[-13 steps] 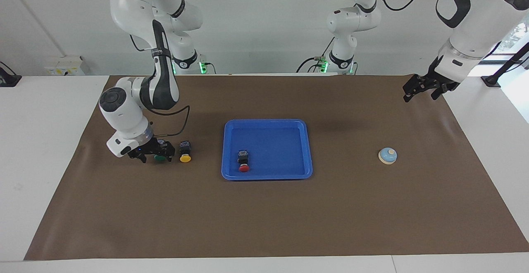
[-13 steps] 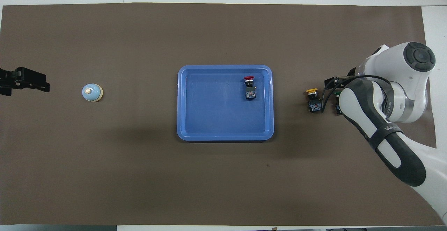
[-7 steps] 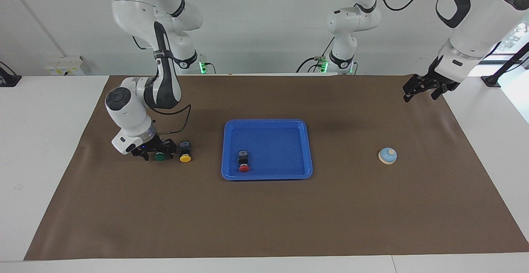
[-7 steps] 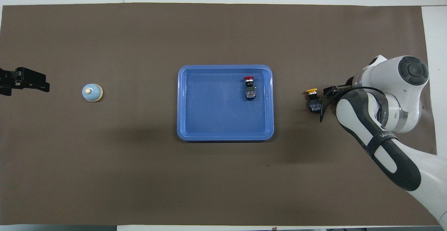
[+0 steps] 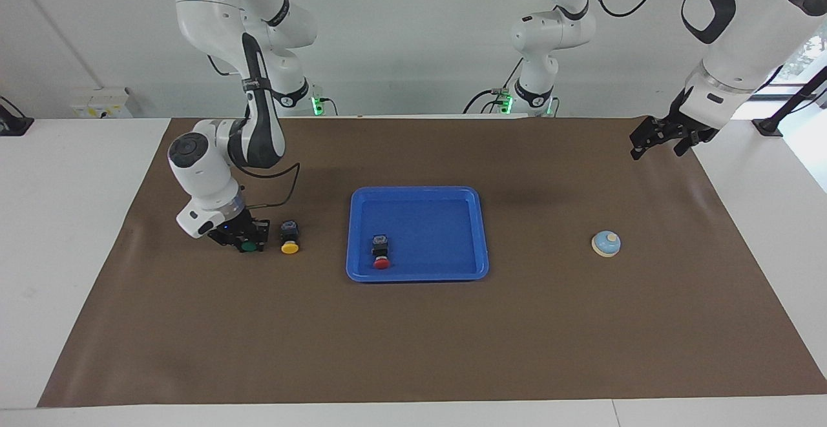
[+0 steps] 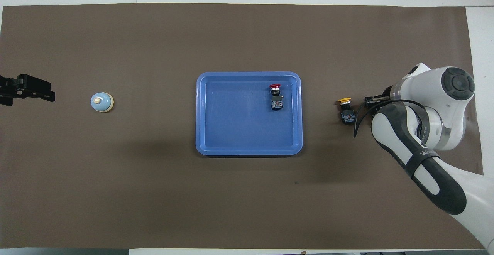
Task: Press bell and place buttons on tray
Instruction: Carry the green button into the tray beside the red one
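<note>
My right gripper (image 5: 246, 242) is down on the brown mat at the right arm's end of the table, shut on the green button (image 5: 248, 246); the arm hides that button in the overhead view. The yellow button (image 5: 290, 244) (image 6: 345, 110) lies on its side just beside it, toward the tray. The red button (image 5: 381, 256) (image 6: 275, 93) lies inside the blue tray (image 5: 433, 233) (image 6: 231, 120) at mid-table. The light blue bell (image 5: 606, 243) (image 6: 102, 102) stands on the mat toward the left arm's end. My left gripper (image 5: 656, 148) (image 6: 46, 93) waits open in the air, holding nothing.
A brown mat (image 5: 413, 349) covers most of the white table. The right arm's forearm (image 6: 420, 158) stretches low over the mat at its own end. The robot bases stand along the table's edge.
The right gripper has shifted slightly toward the yellow button and closed its fingers around the green button. The left arm, bell, tray, red and yellow buttons have not moved.
</note>
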`<state>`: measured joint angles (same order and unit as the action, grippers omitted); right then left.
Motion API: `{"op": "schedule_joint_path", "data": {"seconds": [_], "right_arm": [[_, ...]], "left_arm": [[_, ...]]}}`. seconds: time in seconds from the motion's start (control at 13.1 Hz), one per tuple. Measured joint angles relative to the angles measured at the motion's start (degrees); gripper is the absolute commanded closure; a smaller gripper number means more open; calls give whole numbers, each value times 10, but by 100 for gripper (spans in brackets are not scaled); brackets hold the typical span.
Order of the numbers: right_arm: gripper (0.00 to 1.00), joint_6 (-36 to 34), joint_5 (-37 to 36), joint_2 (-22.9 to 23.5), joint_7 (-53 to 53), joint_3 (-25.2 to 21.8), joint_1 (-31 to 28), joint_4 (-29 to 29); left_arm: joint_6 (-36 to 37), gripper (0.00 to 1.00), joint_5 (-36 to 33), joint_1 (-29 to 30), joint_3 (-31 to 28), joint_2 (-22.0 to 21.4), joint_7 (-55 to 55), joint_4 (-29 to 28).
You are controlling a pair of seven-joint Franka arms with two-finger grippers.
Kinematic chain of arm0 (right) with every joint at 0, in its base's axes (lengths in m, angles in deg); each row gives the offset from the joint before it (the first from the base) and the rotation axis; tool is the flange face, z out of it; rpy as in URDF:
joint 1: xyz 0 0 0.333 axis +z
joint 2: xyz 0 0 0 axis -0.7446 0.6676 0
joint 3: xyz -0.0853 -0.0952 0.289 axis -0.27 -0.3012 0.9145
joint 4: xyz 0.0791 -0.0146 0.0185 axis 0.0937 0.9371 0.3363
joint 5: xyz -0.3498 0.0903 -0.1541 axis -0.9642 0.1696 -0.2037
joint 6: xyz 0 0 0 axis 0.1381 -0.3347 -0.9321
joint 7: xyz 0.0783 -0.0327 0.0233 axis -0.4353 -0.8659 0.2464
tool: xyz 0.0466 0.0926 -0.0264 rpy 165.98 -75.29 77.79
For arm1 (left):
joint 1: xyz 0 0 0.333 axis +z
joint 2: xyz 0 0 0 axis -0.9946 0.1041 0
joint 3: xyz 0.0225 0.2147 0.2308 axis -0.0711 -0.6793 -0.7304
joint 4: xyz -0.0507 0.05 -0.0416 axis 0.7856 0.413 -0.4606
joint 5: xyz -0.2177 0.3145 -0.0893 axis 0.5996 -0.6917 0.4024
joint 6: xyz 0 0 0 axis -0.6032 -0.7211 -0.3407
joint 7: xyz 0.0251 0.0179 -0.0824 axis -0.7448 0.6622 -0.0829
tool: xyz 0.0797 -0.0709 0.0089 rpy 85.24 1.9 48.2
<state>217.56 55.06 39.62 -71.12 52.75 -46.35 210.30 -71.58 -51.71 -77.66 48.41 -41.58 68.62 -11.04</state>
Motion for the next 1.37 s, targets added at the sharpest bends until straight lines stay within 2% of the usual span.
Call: {"op": "schedule_joint_path", "data": {"seconds": [0.38,0.61,0.99,1.22,1.37], "right_arm": [[100,-1,2,-7,-10,5,1,-9],[100,-37,2,-20,-85,30,22,-39],[100,-183,1,-14,-288,34,155,-182],[100,-194,-19,41,-417,34,250,-254],[100,-174,-23,84,-444,34,272,-277]], "left_arm": [[0,0,0,0,0,0,0,0],[0,0,0,0,0,0,0,0],[0,0,0,0,0,0,0,0],[0,0,0,0,0,0,0,0],[0,0,0,0,0,0,0,0]]}}
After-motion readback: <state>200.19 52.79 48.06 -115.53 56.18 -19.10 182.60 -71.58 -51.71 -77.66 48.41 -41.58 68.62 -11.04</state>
